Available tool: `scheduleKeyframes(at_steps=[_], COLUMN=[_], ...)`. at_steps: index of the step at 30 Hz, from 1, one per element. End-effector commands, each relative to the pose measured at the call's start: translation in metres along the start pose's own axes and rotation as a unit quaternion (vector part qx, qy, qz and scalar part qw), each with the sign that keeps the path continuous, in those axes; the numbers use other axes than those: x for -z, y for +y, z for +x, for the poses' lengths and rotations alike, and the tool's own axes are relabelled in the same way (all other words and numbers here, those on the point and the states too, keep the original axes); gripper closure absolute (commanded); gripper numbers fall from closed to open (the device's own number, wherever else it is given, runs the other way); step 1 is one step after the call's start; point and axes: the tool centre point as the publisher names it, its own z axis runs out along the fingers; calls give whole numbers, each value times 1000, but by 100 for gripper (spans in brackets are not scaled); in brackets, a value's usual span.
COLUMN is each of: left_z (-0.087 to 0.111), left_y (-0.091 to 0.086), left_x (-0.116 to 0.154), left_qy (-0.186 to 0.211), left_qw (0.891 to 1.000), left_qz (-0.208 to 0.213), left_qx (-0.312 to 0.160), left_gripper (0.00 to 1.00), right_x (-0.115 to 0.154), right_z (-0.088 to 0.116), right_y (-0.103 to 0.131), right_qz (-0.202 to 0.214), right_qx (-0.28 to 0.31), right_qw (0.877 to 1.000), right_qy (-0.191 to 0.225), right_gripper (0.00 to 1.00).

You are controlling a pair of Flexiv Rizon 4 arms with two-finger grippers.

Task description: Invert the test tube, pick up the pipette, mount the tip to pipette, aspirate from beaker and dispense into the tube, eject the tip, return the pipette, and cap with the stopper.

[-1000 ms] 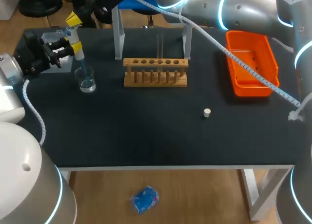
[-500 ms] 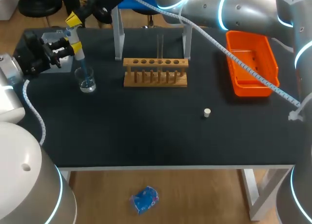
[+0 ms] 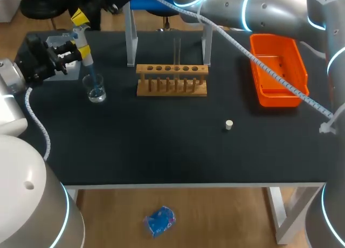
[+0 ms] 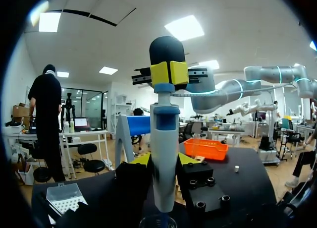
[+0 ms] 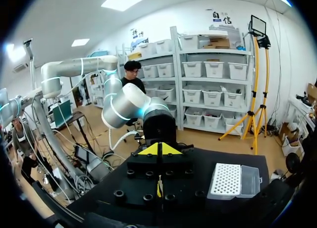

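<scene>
My left gripper (image 3: 82,52) is shut on the white and blue pipette (image 3: 81,47), held upright at the table's far left. Its blue tip dips into the small glass beaker (image 3: 97,89). In the left wrist view the pipette (image 4: 165,153) stands between my fingers, the beaker's rim (image 4: 157,222) just below. My right arm reaches across the back, and its gripper (image 3: 80,16) is shut and empty just above the pipette's top (image 4: 169,74). Whether they touch I cannot tell. A glass test tube (image 3: 177,51) stands upright in the wooden rack (image 3: 171,78). The white stopper (image 3: 229,124) lies on the mat.
An orange bin (image 3: 277,70) sits at the far right. A tip box (image 3: 55,42) lies behind my left gripper, also in the wrist views (image 4: 64,198) (image 5: 230,181). Two grey-white uprights (image 3: 131,40) stand behind the rack. My right gripper's cable (image 3: 259,64) hangs over the bin.
My right gripper has drawn slightly up and back from the pipette's top. The left gripper, pipette and beaker have kept still.
</scene>
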Motion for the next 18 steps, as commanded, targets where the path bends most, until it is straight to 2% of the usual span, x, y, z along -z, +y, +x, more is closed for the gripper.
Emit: scheduleKeyframes(at_steps=[1,18], left_z=[0,0], left_y=[-2,-2], left_x=[0,0], left_qy=[1,1], left_qw=[1000,1000], left_qz=[1,1], left_qx=[0,0], left_gripper=[100,100], right_x=[2,12], right_z=[0,1], right_y=[4,24], right_qz=[6,15], right_qx=[2,23], right_qw=[1000,1000], right_qy=[1,-9], right_gripper=[100,100])
